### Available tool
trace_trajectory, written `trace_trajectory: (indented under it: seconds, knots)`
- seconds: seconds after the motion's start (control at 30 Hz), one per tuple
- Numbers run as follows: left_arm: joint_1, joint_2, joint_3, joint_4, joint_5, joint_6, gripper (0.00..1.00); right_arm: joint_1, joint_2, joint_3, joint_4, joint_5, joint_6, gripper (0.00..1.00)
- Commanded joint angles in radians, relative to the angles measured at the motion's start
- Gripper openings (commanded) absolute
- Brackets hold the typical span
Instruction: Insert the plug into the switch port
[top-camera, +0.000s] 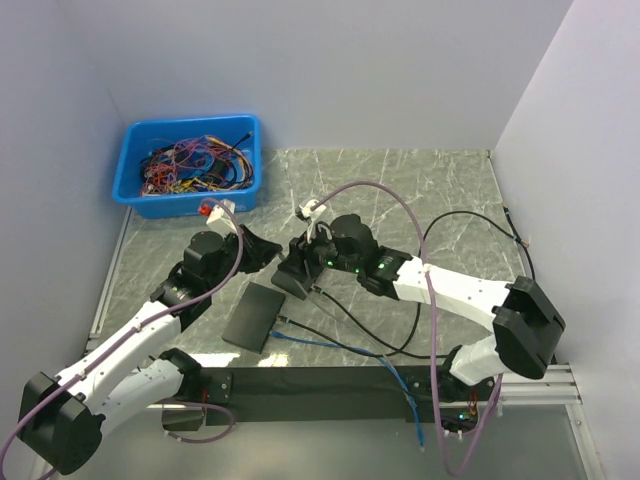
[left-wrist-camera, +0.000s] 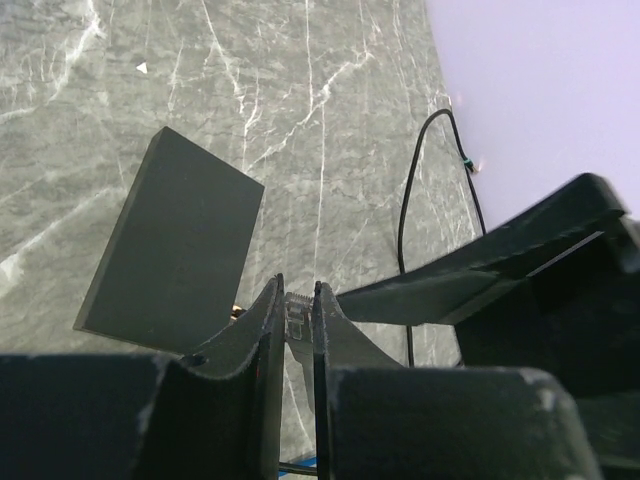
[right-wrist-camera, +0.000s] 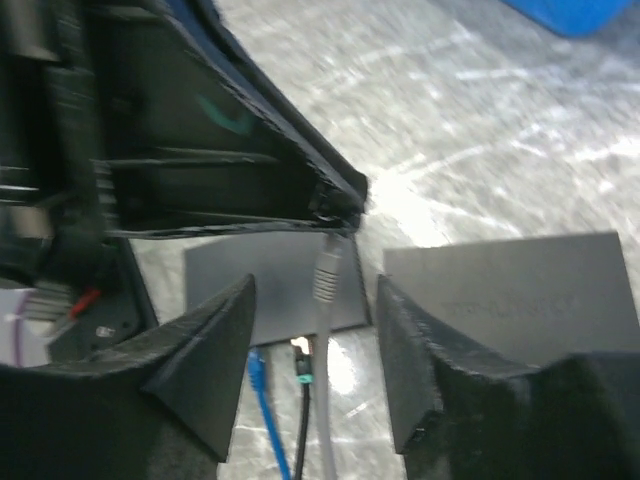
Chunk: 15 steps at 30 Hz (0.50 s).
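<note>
My left gripper (left-wrist-camera: 298, 292) is shut on the clear plug (left-wrist-camera: 297, 318), held above the table. In the right wrist view its black fingertips (right-wrist-camera: 338, 203) pinch the top of the plug's grey boot (right-wrist-camera: 327, 272), and the grey cable (right-wrist-camera: 324, 420) hangs straight down. My right gripper (right-wrist-camera: 315, 290) stands open around that cable, a finger on either side, touching nothing. The switch (top-camera: 255, 315) is a flat dark box on the table just below both grippers (top-camera: 262, 250) (top-camera: 298, 272). It also shows in the right wrist view (left-wrist-camera: 170, 245) (right-wrist-camera: 265, 285).
A blue cable (right-wrist-camera: 262, 400) and a black cable (right-wrist-camera: 304, 400) are plugged into the switch's edge. A second dark grey slab (right-wrist-camera: 510, 290) lies to its right. A blue bin (top-camera: 190, 165) of wires stands at the back left. A black cable (top-camera: 480, 225) loops at the right.
</note>
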Motion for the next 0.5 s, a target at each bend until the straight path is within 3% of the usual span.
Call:
trace_trajectory:
  seconds: [0.0, 0.23, 0.47]
  knots:
    - [0.003, -0.015, 0.040, 0.002, -0.008, -0.011, 0.01, 0.016, 0.023, 0.066, -0.028, 0.090, -0.037, 0.56]
    - [0.003, -0.018, 0.036, 0.010, -0.002, -0.016, 0.01, 0.026, 0.033, 0.063, -0.013, 0.101, -0.031, 0.38]
    - [0.003, -0.026, 0.036, 0.015, 0.007, -0.020, 0.01, 0.027, 0.062, 0.073, -0.004, 0.095, -0.021, 0.27]
